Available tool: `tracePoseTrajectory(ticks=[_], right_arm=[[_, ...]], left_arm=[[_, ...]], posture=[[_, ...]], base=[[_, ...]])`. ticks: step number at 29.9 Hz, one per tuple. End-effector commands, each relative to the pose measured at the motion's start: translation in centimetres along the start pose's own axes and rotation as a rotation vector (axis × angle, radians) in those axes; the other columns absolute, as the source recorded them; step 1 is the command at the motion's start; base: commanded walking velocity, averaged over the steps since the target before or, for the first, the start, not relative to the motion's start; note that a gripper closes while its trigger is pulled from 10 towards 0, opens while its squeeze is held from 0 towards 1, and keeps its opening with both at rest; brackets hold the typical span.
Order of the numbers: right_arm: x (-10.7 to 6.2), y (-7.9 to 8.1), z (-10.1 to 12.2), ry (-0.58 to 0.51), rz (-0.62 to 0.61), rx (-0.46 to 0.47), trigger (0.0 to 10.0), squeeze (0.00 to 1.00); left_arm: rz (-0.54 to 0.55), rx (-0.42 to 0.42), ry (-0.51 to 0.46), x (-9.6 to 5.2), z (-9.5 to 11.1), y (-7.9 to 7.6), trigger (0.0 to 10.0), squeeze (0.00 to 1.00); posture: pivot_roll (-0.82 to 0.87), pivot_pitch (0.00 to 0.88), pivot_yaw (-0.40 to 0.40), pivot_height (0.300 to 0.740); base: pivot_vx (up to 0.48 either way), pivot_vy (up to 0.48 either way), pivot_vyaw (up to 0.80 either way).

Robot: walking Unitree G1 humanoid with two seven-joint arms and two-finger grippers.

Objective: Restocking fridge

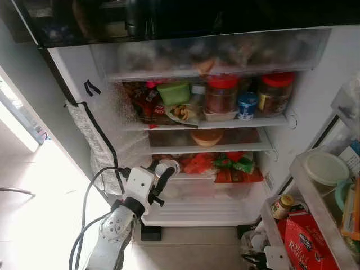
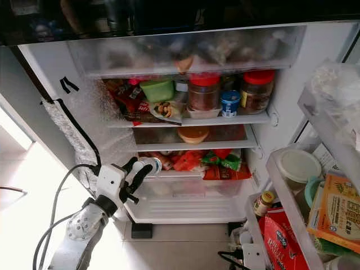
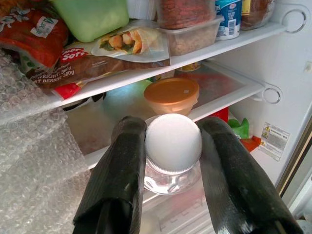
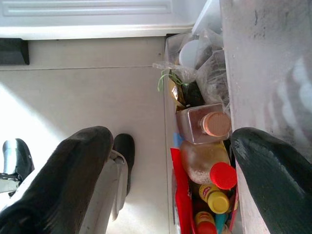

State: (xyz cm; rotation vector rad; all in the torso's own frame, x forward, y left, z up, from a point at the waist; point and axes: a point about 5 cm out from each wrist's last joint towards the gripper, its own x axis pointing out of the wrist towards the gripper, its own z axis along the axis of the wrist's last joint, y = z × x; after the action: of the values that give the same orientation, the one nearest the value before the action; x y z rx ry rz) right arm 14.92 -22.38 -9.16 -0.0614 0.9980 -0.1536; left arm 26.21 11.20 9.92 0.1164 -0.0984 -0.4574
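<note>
Top shelf [image 1: 264, 121] crammed; room beside orange tub [image 1: 206, 136].

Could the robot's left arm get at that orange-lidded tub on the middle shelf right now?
Probably not yet: the left gripper is shut on a white-capped clear jar. The orange-lidded tub sits just beyond with nothing between them, so the path looks free once the jar is set down.

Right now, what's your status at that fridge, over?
Left end effector shut on white-capped jar, held at the lower fridge shelf. Right end effector open, idle over the floor. Red packets crowd that shelf.
</note>
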Motion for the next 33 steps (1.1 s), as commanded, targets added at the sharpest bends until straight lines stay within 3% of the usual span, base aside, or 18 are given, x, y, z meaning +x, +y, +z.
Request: tracePoseTrajectory(ticks=[1, 11, 25, 33], right_arm=[[-0.11, -0.16, -0.60, 0.024, -0.009, 0.004, 10.0, 0.00], [-0.10, -0.10, -0.59, 0.024, -0.001, -0.001, 10.0, 0.00], [-0.08, 0.01, -0.49, 0.020, 0.014, -0.015, 10.0, 0.00], [-0.08, -0.02, -0.45, 0.018, 0.011, -0.021, 10.0, 0.00]], left_arm=[[0.004, 0.018, -0.034, 0.17, 0.95, 0.27, 10.0, 0.00], [0.001, 0.023, -0.040, 0.30, 1.03, 0.22, 10.0, 0.00], [-0.003, 0.033, -0.051, 0.65, 1.31, 0.18, 10.0, 0.00], [-0.006, 0.035, -0.054, 0.74, 1.38, 0.14, 10.0, 0.00]], posture=[[-0.07, 0.055, 0.066, 0.740], [-0.07, 0.056, 0.066, 0.740], [-0.07, 0.061, 0.069, 0.645], [-0.06, 0.060, 0.068, 0.640]], base=[[0.000, 0.000, 0.00], [0.000, 0.000, 0.00], [0.000, 0.000, 0.00], [0.000, 0.000, 0.00]])
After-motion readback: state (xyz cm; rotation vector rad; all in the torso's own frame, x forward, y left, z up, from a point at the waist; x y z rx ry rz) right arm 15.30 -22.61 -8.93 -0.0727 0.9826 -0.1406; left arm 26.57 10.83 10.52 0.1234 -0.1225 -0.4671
